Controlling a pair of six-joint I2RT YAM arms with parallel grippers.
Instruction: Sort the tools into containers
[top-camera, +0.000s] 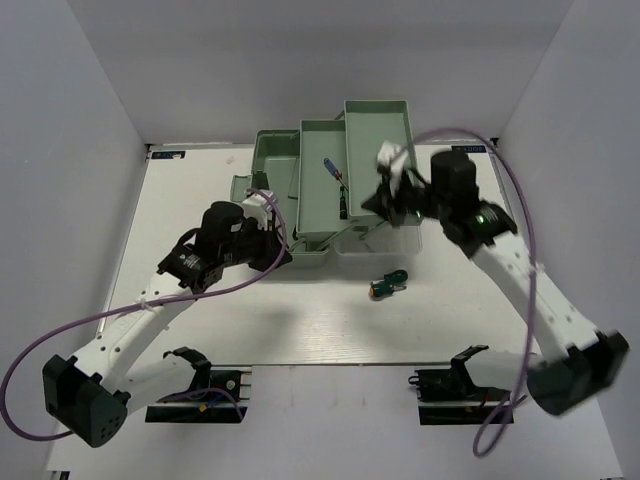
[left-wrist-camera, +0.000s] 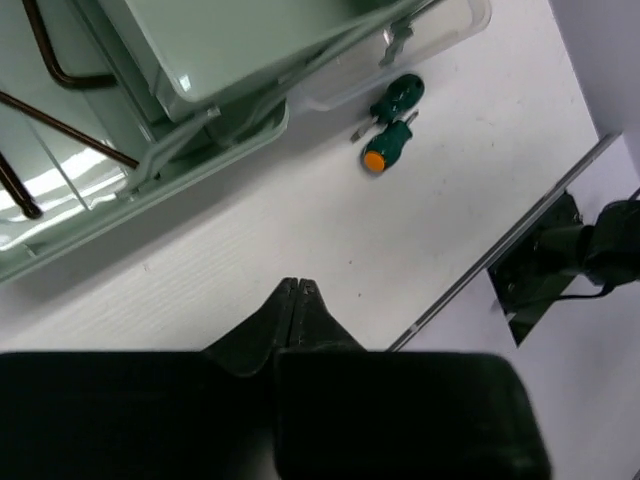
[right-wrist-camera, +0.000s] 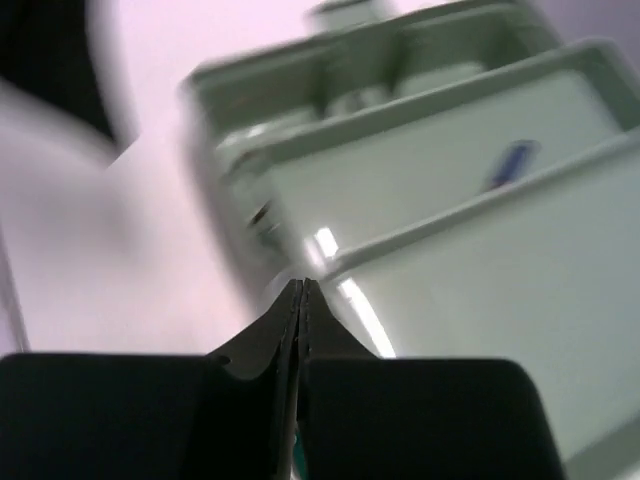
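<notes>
The mint-green toolbox stands at the table's back with its trays (top-camera: 378, 125) fanned out. A blue-handled screwdriver (top-camera: 329, 167) and a black-handled one (top-camera: 342, 205) lie in the middle tray (top-camera: 312, 140). Two stubby green-and-orange screwdrivers (top-camera: 388, 283) lie together on the table in front of the box, also in the left wrist view (left-wrist-camera: 390, 120). Reddish-brown hex keys (left-wrist-camera: 70, 128) rest in the box's base (left-wrist-camera: 150, 190). My left gripper (top-camera: 278, 240) is shut and empty by the box's front left corner. Over the right tray's front end, my right gripper (top-camera: 378, 203) is shut; its view is blurred, showing the blue screwdriver (right-wrist-camera: 510, 165).
A translucent lid (top-camera: 390, 238) juts out in front of the right tray. White walls close in the table on three sides. Two black clamps (top-camera: 200, 385) sit at the near edge by the arm bases. Purple cables (top-camera: 520, 190) loop off both arms.
</notes>
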